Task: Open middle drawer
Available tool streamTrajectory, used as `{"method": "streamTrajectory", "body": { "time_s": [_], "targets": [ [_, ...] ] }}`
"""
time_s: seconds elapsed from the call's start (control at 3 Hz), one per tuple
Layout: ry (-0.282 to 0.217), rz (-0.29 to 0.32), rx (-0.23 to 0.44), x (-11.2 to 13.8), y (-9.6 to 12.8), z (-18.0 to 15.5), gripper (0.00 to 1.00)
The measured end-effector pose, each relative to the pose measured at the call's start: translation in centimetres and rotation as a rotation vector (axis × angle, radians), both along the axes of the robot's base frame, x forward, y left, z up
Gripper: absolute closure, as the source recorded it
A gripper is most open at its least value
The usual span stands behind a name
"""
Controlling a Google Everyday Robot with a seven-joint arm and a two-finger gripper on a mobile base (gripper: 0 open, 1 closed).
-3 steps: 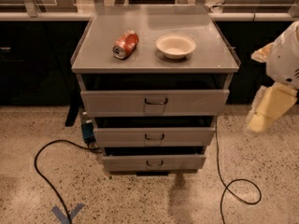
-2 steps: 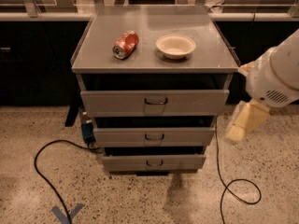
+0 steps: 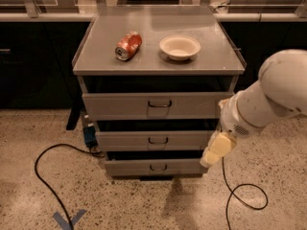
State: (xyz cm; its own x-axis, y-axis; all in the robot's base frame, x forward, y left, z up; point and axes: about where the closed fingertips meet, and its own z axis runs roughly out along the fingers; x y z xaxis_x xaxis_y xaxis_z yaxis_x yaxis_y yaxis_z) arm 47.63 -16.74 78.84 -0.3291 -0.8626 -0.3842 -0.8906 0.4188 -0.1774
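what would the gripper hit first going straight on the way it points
The gripper, at the right side of the cabinet, points down-left: probably the right end of the lowest drawer, not the middle drawer, though depth is unclear.

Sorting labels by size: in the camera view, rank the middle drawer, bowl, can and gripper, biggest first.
middle drawer: largest
bowl: next
can and gripper, which hangs by that drawer's right end: the gripper looks larger, and seems nearer the camera, so the can is last

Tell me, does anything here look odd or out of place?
The red can lies tipped on its side on the cabinet top, beside the upright white bowl, and looks dented. The end effector hangs off the cabinet's right side as seen, roughly level with the middle drawer.
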Motion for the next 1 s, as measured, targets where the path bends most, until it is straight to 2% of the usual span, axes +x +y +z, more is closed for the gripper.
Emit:
{"method": "streamTrajectory", "body": {
  "time_s": [0.33, 0.67, 1.0],
  "targets": [
    [0.060, -0.004, 0.078, -0.2, 0.9, -5.2, 0.00],
    [0.060, -0.004, 0.078, -0.2, 0.9, -5.2, 0.00],
    [0.073, 0.012, 0.092, -0.2, 1.9, -7.7, 0.00]
  ]
}}
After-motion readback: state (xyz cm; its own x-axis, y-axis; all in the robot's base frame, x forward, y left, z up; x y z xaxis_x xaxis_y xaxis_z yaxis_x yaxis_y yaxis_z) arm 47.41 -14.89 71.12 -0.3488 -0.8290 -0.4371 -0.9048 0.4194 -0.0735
